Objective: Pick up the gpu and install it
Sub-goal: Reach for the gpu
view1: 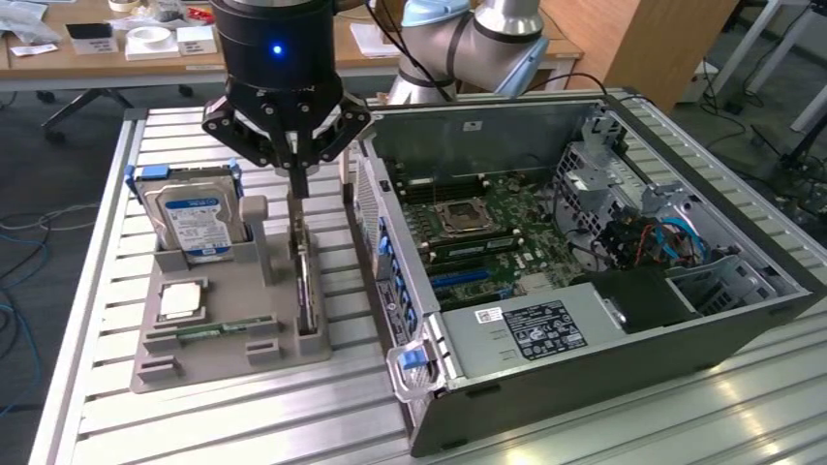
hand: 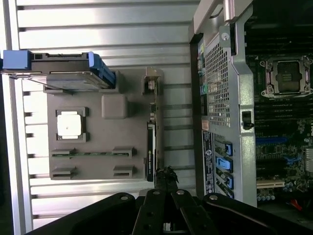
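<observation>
The gpu (view1: 305, 283) is a thin dark card standing on edge in a slot of the grey holder tray (view1: 207, 368). The wrist view shows it edge-on as a narrow dark strip (hand: 151, 152). My gripper (view1: 298, 190) hangs just above the card's far end with its fingers pressed together and nothing between them. In the wrist view the fingertips (hand: 166, 175) sit close beside the card's end. The open computer case (view1: 672, 320) lies at the exterior view's right, its motherboard (view1: 481, 225) exposed with blue slots (hand: 279, 143).
On the same tray stand a silver hard drive (view1: 194, 221) with blue rails, a square processor chip (view1: 181, 300) and a narrow green memory stick (view1: 213, 329). The case's side wall (hand: 220, 98) rises right next to the tray. The slatted metal table (view1: 232, 426) runs beneath everything.
</observation>
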Tool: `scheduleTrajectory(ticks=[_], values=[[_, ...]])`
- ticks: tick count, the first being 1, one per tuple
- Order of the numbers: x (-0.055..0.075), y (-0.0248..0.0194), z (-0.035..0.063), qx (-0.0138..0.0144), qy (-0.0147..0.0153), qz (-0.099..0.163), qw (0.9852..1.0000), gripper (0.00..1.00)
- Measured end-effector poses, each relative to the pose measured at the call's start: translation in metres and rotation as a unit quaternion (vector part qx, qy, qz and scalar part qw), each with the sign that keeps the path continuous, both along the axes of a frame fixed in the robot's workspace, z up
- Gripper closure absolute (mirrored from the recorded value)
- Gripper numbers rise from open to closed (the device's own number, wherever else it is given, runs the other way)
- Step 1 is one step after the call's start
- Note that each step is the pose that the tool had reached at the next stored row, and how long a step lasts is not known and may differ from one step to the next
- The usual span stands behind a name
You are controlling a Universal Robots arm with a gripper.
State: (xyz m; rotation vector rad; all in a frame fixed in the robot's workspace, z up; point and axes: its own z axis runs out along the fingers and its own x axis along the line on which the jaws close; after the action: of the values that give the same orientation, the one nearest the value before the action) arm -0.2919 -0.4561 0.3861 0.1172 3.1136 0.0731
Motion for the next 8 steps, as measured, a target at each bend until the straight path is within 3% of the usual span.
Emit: scheduleTrajectory(ticks=[8], values=[[-0.0022,-0.0026,0.0000,0.0000,0.0000,0.000,1.0000,0.89]])
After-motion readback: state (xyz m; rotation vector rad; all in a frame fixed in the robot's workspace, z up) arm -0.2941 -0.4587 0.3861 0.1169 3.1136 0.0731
